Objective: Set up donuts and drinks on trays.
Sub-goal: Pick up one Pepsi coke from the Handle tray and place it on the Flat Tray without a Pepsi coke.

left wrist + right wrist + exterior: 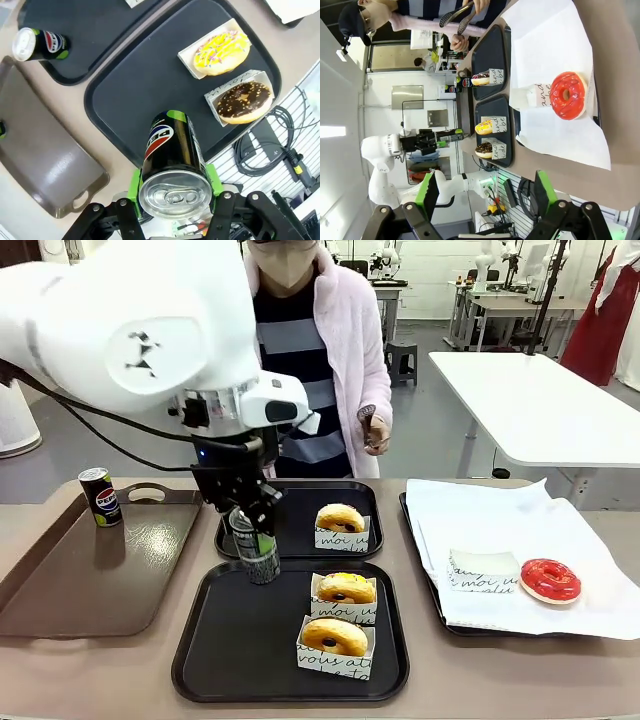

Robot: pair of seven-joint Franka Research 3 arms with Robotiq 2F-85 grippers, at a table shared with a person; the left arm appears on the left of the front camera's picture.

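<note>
The left gripper [252, 532], black with green pads, sits left of centre in the front view, clamped on a slim black Pepsi can [256, 552] that hangs over the upper left corner of the near black square plastic tray [230, 640]. In the left wrist view the same can [172, 170] fills the lower middle of the frame, silver top toward the camera, a green pad [134, 182] pressed on each side. Its base is clear of the tray.

On the near tray, right of centre, two ring donuts stand in white printed paper sleeves: a yellow sprinkled donut [221, 49] and, below it, a chocolate-topped donut [244, 100] (colours are plainest in the left wrist view). The far black tray [300, 502], behind the near one, carries one dark-topped donut [341, 517] in a sleeve near its right side.

At the left of the front view a second Pepsi can [99, 496] stands upright on the far end of a brown glossy tray with handles [90, 580]. At the right, a bright red glazed donut [550, 580] lies on a tray lined with white paper [500, 530], beside an empty white sleeve [482, 572].

The right gripper [485, 197] shows at the bottom of its own wrist view, jaws standing wide with nothing between them. A person's hand [376, 430] holds metal tongs behind the far tray.
</note>
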